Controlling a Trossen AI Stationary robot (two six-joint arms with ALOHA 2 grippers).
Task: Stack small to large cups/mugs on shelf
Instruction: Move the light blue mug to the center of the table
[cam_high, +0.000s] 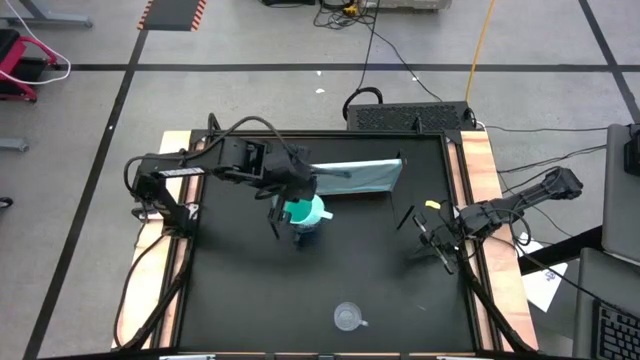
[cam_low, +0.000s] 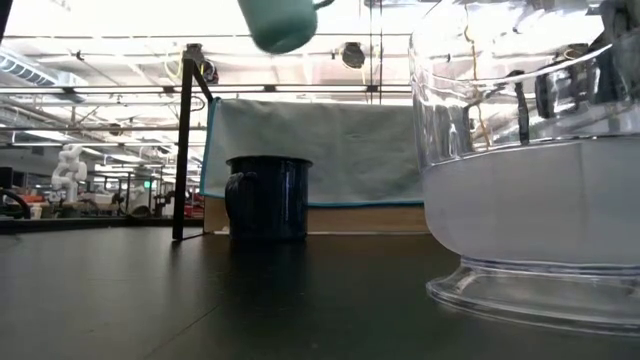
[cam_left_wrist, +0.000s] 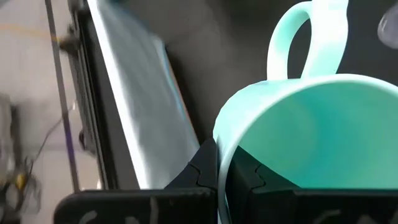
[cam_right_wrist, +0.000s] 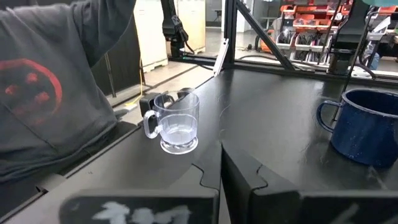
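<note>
three mugs are in play, and the turquoise mug (cam_high: 303, 212) is the one in hand: the left gripper (cam_left_wrist: 219, 180) is clenched on its rim, one finger inside and one outside, holding it in the air directly above the navy mug (cam_low: 267, 198). the navy mug stands upright on the table (cam_high: 380, 270) just in front of the shelf (cam_high: 360, 176), the light blue-grey panel near the table's back edge. from above, the turquoise mug hides most of the navy one, so the two look roughly lined up.

the step appears to be nesting the middle mug into the largest. the next move likely calls for a straight descent with the handle (cam_left_wrist: 292, 40) kept clear of the navy rim, then a release once it seats.

the turquoise mug looks empty inside; the navy mug's interior can't be seen. the clear mug (cam_right_wrist: 175, 121) (smallest, still to go) stands well away from the navy mug, near the front edge, and looks empty too.

the right gripper (cam_right_wrist: 219, 163) waits off to the right of the navy mug, its fingers pressed together on nothing. a person's dark sleeve (cam_right_wrist: 50, 87) shows beyond the table.
</note>
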